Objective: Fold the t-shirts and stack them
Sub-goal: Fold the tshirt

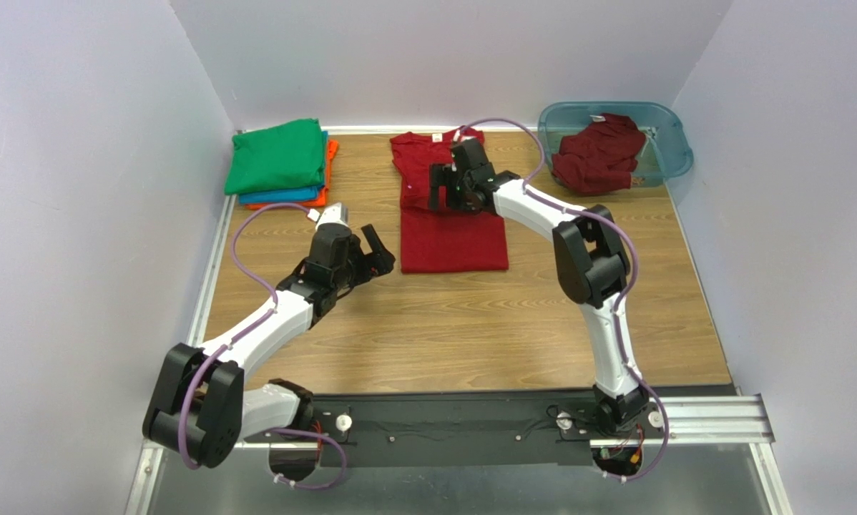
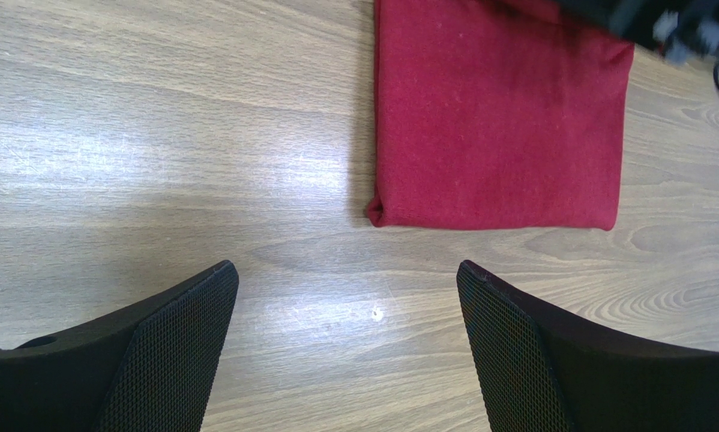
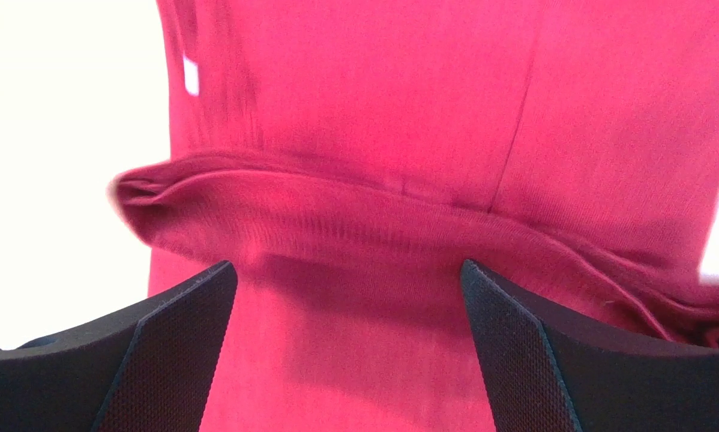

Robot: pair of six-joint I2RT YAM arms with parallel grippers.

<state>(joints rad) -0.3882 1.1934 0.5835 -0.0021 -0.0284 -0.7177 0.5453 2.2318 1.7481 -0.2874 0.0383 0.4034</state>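
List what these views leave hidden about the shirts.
- Top view: green shirt covers blue shirt and orange shirt; only edges show.
- Top view: right arm hides the flat red shirt's middle.
- Left wrist view: top edge cuts off that shirt's far end.
- Right wrist view: table glared white.

Five plain soft cotton t-shirts: one folded dark red t-shirt [image 1: 449, 231] mid wooden tabletop [image 1: 454, 322], one crumpled dark red t-shirt [image 1: 599, 156], one green t-shirt [image 1: 277, 156], one blue t-shirt [image 1: 293, 197], one orange t-shirt [image 1: 332, 152]. One translucent teal plastic tub [image 1: 675, 150], far right corner. Two white robot arms: left arm [image 1: 266, 320], right arm [image 1: 613, 333].
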